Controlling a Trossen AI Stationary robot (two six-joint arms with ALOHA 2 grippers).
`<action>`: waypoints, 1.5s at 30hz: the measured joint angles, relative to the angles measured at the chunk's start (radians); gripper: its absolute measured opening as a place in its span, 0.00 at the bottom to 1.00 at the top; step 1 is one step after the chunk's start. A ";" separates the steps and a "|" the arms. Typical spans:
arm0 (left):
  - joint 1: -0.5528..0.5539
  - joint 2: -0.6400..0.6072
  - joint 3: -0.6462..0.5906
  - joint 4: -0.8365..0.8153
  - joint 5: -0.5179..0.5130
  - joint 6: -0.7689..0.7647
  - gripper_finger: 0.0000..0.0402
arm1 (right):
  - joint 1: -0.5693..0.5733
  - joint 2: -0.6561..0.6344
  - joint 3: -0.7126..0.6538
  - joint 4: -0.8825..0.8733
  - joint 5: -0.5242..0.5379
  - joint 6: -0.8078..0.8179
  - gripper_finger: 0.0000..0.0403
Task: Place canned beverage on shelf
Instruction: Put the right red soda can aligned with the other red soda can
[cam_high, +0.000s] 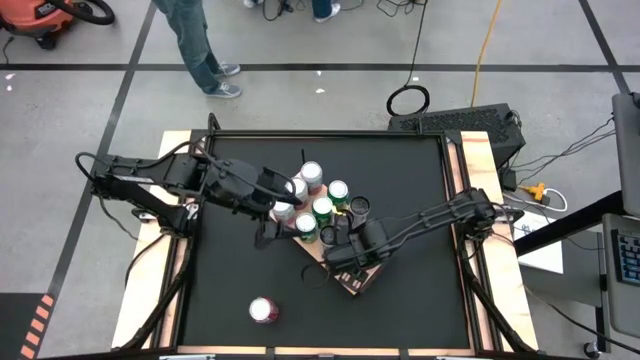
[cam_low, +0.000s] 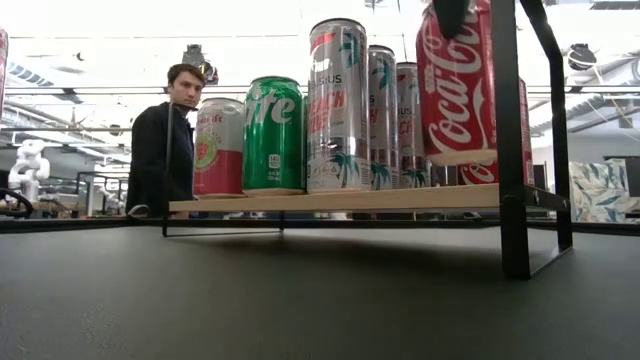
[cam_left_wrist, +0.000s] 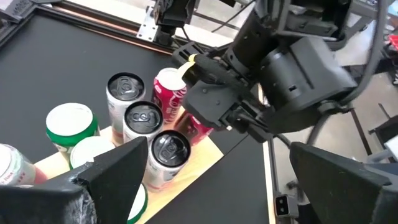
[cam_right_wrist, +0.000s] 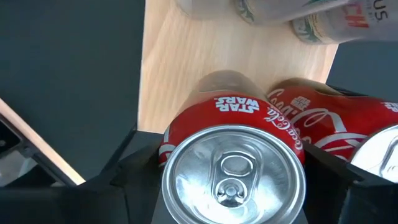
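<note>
The shelf (cam_high: 347, 284), a tan board with black corner rods, stands mid-table and carries several upright cans (cam_high: 322, 208). My right gripper (cam_high: 345, 250) is over the shelf's near right part, shut on a red Coca-Cola can (cam_low: 455, 85). A second red can (cam_right_wrist: 329, 124) stands on the board right beside it. My left gripper (cam_left_wrist: 224, 186) hovers open above the shelf's far left cans, touching nothing. My right gripper pinches the red can's side wall just below the rim (cam_right_wrist: 180, 134) between its two fingers (cam_right_wrist: 134, 171), which come from above and point down. The can hangs upright, and its bottom (cam_low: 455, 155) is a little above the shelf board (cam_low: 400, 199).
Another can (cam_high: 263, 310) rests on the black table near its front edge, left of the shelf. Bare board (cam_right_wrist: 174, 74) shows beside the held can. A person (cam_low: 165, 140) stands beyond the table's far edge.
</note>
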 joint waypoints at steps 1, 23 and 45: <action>0.000 0.000 0.000 0.000 0.004 0.000 0.99 | 0.000 0.000 -0.007 0.002 -0.001 -0.004 0.67; 0.000 0.000 0.000 0.000 0.008 0.000 0.99 | 0.000 0.000 -0.039 0.022 0.005 -0.033 0.68; 0.000 0.000 0.000 0.000 0.018 0.000 0.99 | -0.007 0.027 -0.040 0.023 0.024 0.011 0.68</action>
